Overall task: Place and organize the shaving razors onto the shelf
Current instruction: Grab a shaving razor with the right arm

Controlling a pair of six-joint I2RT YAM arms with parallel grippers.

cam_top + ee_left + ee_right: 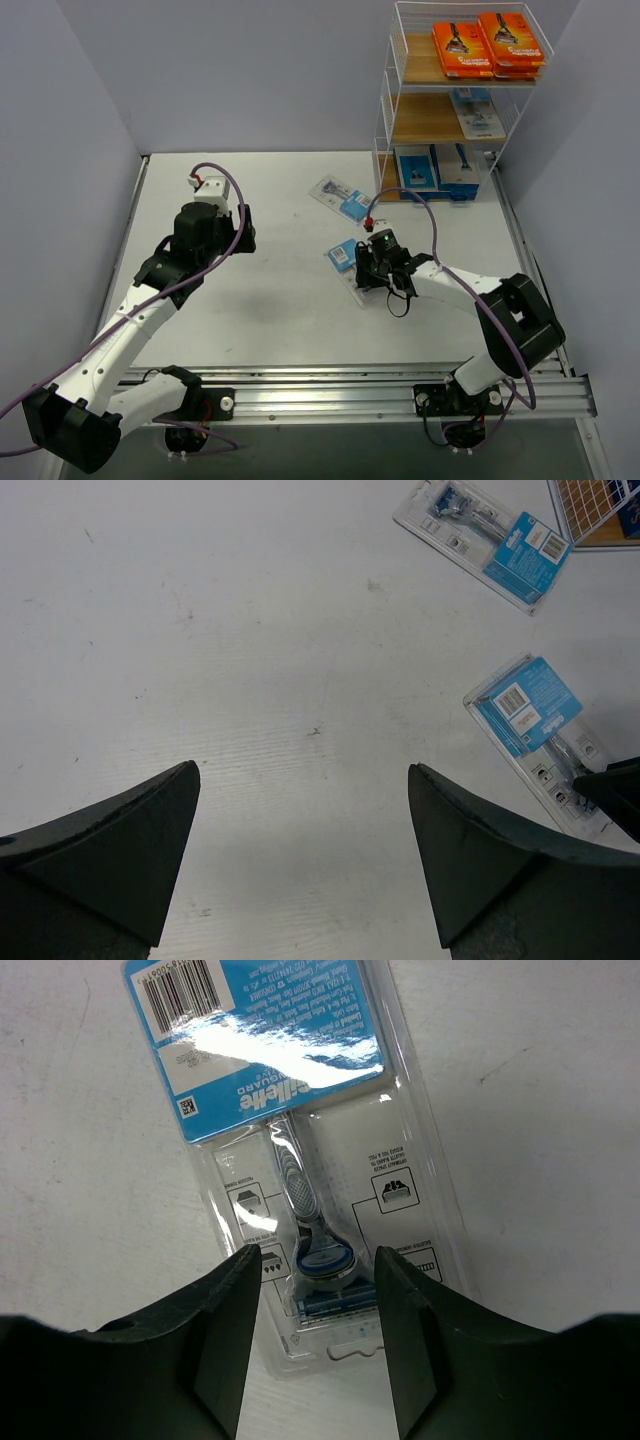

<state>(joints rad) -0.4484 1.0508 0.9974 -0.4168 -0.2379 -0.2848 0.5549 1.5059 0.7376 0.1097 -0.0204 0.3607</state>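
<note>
Shaving razors, seen from above: mostly on the shelf, with orange boxes on the top tier, a blue-and-grey pack on the middle one and more at the bottom. Two clear packs out on the worktop: far blister pack near the shelf foot, near blister pack partly under the right end effector. Left end effector well apart from both.

Left wrist view: left end effector spread wide, empty, over bare worktop. Near blister pack off to the right, barcode side up; far blister pack beyond it.

Right wrist view: right end effector partly open, fingers astride the raised bubble over the razor head at one end of the near blister pack. Pack flat on the worktop, not gripped. Contact with the plastic: cannot tell.

Handling, as a judgement: probably light, thin and fairly stiff, but glossy, so likely slippery. Flat rim hard to get under; raised bubble the better hold. Best squeezed gently, as thin plastic may dent. Held at one end, likely to tip or swing, so worth carrying low and slow toward the shelf.
</note>
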